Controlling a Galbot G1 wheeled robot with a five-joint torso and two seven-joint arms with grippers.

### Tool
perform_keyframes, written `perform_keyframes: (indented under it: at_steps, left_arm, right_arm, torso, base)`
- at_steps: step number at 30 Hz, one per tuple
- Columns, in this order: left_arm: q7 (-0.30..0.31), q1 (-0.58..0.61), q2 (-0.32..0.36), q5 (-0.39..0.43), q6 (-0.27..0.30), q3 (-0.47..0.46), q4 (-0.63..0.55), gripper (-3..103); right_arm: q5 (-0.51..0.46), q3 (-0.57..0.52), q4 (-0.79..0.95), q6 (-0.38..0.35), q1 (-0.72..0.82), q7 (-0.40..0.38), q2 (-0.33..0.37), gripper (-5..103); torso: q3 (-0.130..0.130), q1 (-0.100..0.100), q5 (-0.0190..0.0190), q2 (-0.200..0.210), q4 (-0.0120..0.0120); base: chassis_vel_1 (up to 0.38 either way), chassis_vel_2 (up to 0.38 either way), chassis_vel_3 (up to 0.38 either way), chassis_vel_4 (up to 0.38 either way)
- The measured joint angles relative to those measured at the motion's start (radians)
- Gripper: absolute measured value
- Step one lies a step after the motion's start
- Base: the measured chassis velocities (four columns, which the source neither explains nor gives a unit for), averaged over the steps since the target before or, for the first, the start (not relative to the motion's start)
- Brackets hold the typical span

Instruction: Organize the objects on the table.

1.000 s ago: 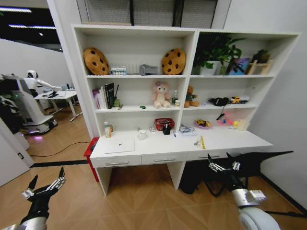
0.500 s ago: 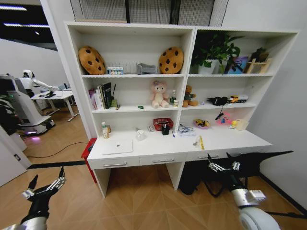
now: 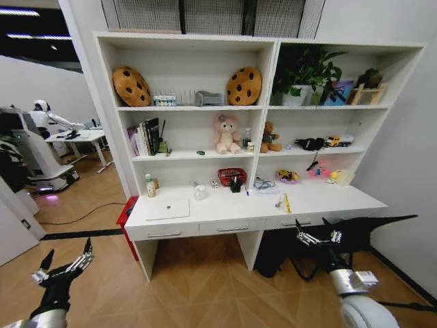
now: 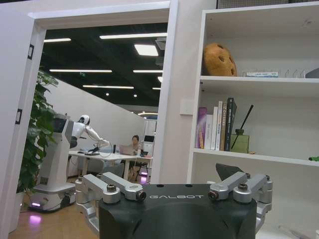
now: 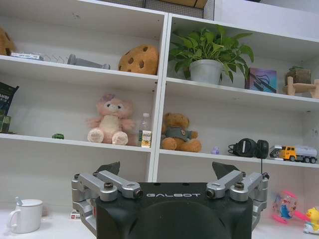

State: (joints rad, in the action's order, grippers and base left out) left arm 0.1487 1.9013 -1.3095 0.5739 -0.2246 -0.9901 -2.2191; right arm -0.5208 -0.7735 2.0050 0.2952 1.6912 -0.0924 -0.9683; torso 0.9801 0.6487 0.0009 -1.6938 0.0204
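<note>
1. Bench [image 3: 321,198]: long white desk built into tall white shelving, with shallow drawers and slim silver handles, seen from the head view at a distance across a wooden floor.
2. Silver laptop [image 3: 169,208]: closed, lying flat on the left part of the bench.
3. White mug [image 3: 200,193]: upright behind the laptop's right corner; the right wrist view shows a spoon standing in it.
4. Two small bottles [image 3: 149,185]: upright at the bench's left rear, near the shelving side.
5. Red basket [image 3: 232,176]: at mid bench against the back, with a dark pen holder [image 3: 236,184] just in front of it.
6. Yellow ruler [image 3: 287,203]: lying flat on the right half of the bench.
7. Left end effector [image 3: 63,266]: low at the robot's left over the floor, well apart from the bench, fingers spread, holding nothing.
8. Right end effector [image 3: 318,238]: low at the robot's right, in front of the drawers and above the level of the bench top, fingers spread, holding nothing.
</note>
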Motion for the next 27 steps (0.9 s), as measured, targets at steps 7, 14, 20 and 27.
perform_keyframes:
  at_steps: [7, 14, 20, 27]
  left_arm:
    - [0.000, 0.000, 0.000, 0.000, 0.000, 0.000, 0.000, 100]
    - [0.000, 0.000, 0.000, 0.000, 0.000, 0.000, 0.000, 100]
    - [0.000, 0.000, 0.000, 0.000, 0.000, 0.000, 0.000, 100]
    - [0.000, 0.000, 0.000, 0.000, 0.000, 0.000, 0.000, 100]
  right_arm:
    - [0.000, 0.000, 0.000, 0.000, 0.000, 0.000, 0.000, 100]
    - [0.000, 0.000, 0.000, 0.000, 0.000, 0.000, 0.000, 100]
    - [0.000, 0.000, 0.000, 0.000, 0.000, 0.000, 0.000, 100]
    - [0.000, 0.000, 0.000, 0.000, 0.000, 0.000, 0.000, 100]
  torso:
    - [0.000, 0.000, 0.0000, 0.000, 0.0000]
    - [0.000, 0.000, 0.0000, 0.000, 0.0000]
    - [0.000, 0.000, 0.0000, 0.000, 0.0000]
    - [0.000, 0.000, 0.0000, 0.000, 0.0000]
  base:
    - [0.000, 0.000, 0.000, 0.000]
    - [0.000, 0.000, 0.000, 0.000]
    - [0.000, 0.000, 0.000, 0.000]
    - [0.000, 0.000, 0.000, 0.000]
